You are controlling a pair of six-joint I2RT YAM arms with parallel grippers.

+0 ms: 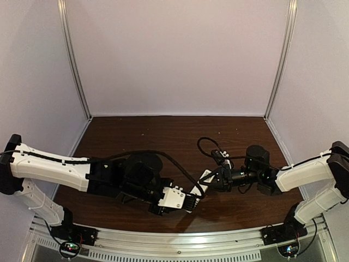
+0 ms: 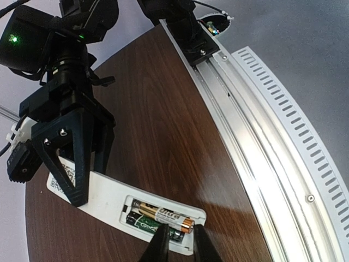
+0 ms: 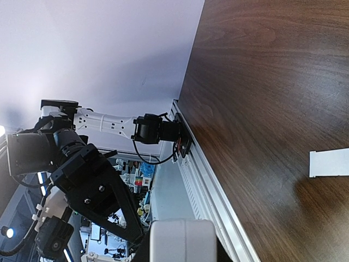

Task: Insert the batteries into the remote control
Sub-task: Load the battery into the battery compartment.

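We see soft, even overhead light in the top view. The table point(image 1: 163, 136) reads dark and dim against the pale, faintly lilac walls point(image 1: 174, 54), and the shadows on it are faint and soft-edged. Hot glare streaks the metal rail point(image 1: 207, 239) along the table's near edge, in the left wrist view too. Wide lenses bow that rail and lean the corner posts point(image 1: 73, 60). The left gripper point(image 2: 180, 245) is out of focus at its tips. In the right wrist view the remote control point(image 3: 182, 240) is a blurred pale block, while the wood grain stays sharp.
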